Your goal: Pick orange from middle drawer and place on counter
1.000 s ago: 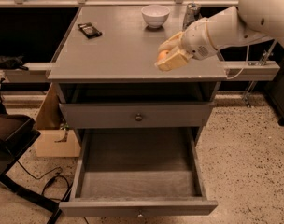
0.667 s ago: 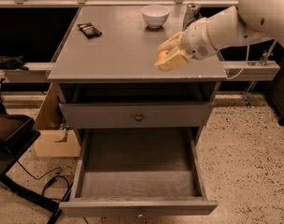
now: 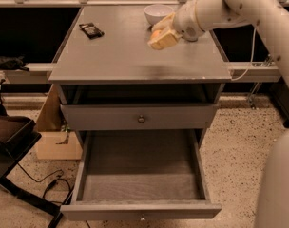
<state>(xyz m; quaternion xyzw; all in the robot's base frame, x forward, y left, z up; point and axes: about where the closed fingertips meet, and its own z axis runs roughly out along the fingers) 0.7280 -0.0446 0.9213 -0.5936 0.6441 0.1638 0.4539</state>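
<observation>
My gripper [image 3: 161,34], with pale yellow fingers [image 3: 164,39], is over the back right part of the counter [image 3: 116,56], just in front of the white bowl [image 3: 158,12]. It is shut on the orange [image 3: 155,33], of which only a small part shows between the fingers. It holds the orange well above the counter top. The middle drawer [image 3: 140,167] is pulled open below, and its dark grey floor is bare.
A small dark packet [image 3: 91,30] lies on the counter's back left. A shut drawer front with a round dark knob [image 3: 141,119] sits above the open drawer. A cardboard box [image 3: 56,137] and a black chair [image 3: 9,137] stand on the floor at left.
My gripper has moved left and toward the back of the counter with the orange in it, ending closer to the white bowl.
</observation>
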